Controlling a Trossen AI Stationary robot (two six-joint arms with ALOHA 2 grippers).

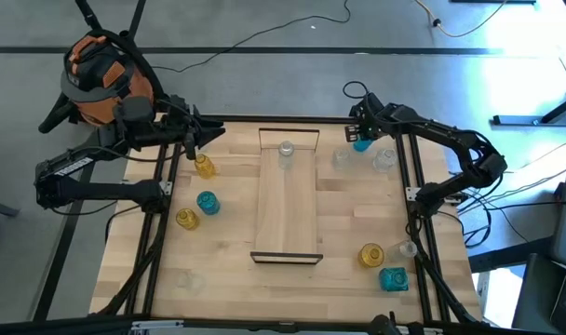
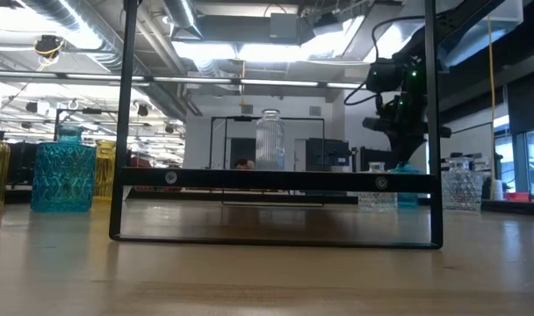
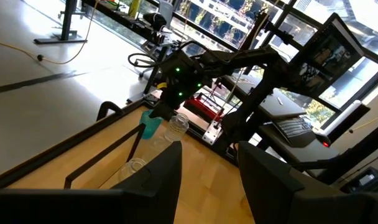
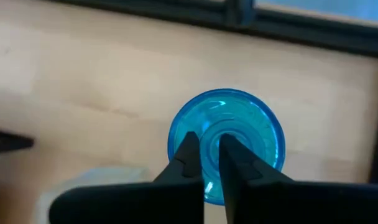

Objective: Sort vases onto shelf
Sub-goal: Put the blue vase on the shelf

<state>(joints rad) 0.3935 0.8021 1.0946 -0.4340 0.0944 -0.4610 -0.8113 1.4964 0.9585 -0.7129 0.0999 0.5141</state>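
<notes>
Now pinching the lip of a blue vase [image 4: 257,130] with the right pincer [image 4: 207,146], squeezed almost fully shut and reaching down from above. Holding that vase upright on the bench [image 1: 227,279], at the far right corner, off the shelf [image 1: 288,209]. Just beside it, on the bare wood: a small clear vase [image 1: 342,158] on the shelf's side and a wide clear vase [image 1: 384,159] on the other side.

Over at the far left corner, waiting with the left pincer [image 3: 211,149] partly open and holding nothing. Close to it, a yellow vase [image 1: 204,166]. A bit nearer the front, a second blue vase [image 1: 207,202] and a second yellow vase [image 1: 187,219], close together but not clearly touching.

Lying flat down the middle of the bench, between the two arms: the long pale shelf with thin dark wire at both short ends. Carrying just one thing, a tall clear vase [image 1: 285,151], upright at the far end.

Down at the front right corner, grouped near each other: a third yellow vase [image 1: 371,253], a last clear vase [image 1: 406,248] just beside it, and a third blue vase [image 1: 393,278] nearest the front edge. All upright, all off the shelf.
</notes>
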